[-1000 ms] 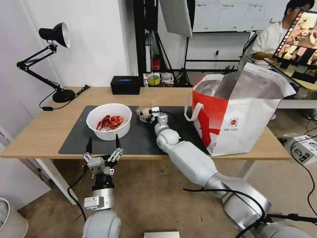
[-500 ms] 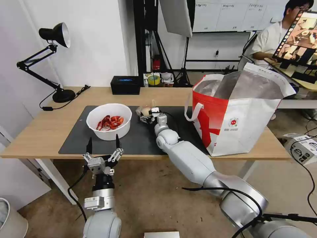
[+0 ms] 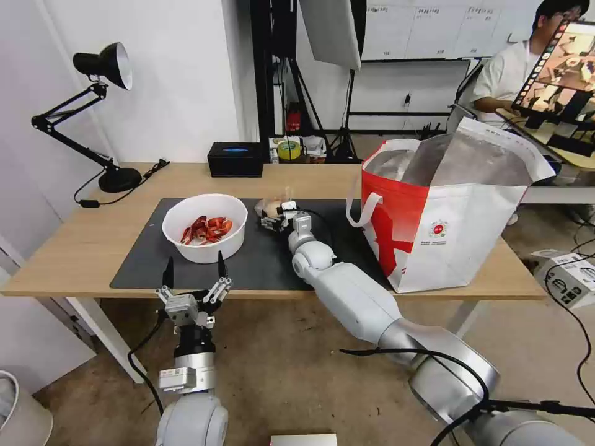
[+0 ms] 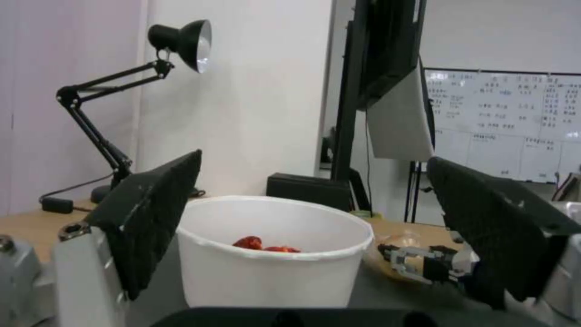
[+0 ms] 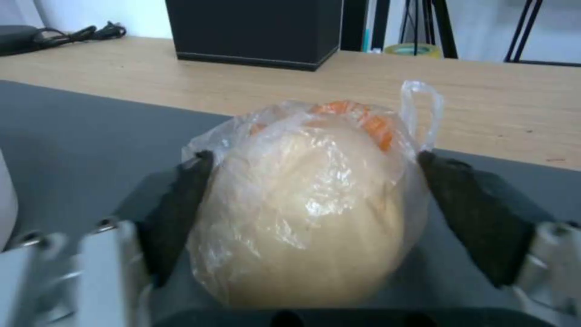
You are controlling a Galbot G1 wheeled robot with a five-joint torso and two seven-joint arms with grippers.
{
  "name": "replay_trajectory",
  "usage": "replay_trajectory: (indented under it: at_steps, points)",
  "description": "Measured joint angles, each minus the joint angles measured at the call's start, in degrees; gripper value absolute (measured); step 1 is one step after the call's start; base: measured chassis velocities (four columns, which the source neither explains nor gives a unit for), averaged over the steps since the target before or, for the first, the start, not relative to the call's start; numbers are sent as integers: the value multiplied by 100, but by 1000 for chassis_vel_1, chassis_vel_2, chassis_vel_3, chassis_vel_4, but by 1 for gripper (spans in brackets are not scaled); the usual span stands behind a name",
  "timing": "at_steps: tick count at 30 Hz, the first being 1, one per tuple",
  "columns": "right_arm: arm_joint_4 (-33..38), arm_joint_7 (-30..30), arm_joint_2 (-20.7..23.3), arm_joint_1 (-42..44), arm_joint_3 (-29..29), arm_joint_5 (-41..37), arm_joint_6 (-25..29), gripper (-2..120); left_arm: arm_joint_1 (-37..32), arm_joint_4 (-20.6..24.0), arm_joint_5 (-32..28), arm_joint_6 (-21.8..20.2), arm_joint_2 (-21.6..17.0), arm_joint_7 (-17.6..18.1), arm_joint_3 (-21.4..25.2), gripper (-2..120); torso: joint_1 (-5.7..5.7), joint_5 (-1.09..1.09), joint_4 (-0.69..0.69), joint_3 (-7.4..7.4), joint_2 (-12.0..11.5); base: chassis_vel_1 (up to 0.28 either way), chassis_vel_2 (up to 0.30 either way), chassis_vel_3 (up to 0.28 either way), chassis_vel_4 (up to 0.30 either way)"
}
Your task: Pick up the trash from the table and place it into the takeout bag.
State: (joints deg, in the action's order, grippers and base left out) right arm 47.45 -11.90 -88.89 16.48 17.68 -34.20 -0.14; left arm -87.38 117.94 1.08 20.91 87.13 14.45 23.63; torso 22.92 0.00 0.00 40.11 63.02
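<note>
Right tool (image 5: pixel 312 204) nudged left, closing on bun (image 5: pixel 308 209).

white wall (image 3: pixel 186 80), whiteboard (image 3: pixel 421 28), brown floor (image 3: pixel 279 371)

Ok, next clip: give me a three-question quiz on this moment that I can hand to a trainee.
1. True or false: the right gripper has its fingers on either side of the clear bag with the bun.
2. Where is the left gripper? A) inside the takeout bag B) at the table's near edge, open, in front of the white bowl C) on the desk lamp
3. Fill in: the bowl of red shells stands on the dark grey ____.

Key
1. True; the bagged bun sits between them, on the mat.
2. B
3. mat
</note>
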Motion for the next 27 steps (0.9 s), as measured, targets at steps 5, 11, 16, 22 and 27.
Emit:
replay_trajectory:
  at_steps: [5,11,16,22,27]
  points:
    - [-24,2,-12,-24,9,12,5,67,2,-3,-3,0,-5,0,0,100,0,0,0,0,0,0,0,0,0]
    - [-36,3,-17,-28,18,15,7,41,17,-4,-8,2,-25,0,4,100,0,0,0,0,0,0,0,0,0]
    - [-36,3,-11,-20,20,16,9,26,14,-5,-10,3,-31,0,8,100,0,0,0,0,0,0,0,0,0]
    - [-24,2,12,25,27,24,13,4,8,-5,-15,5,-42,0,29,100,0,0,0,-1,0,0,0,0,0]
    - [-4,1,28,38,32,25,13,0,5,-2,-17,7,-38,0,33,100,0,0,0,0,0,0,0,0,0]
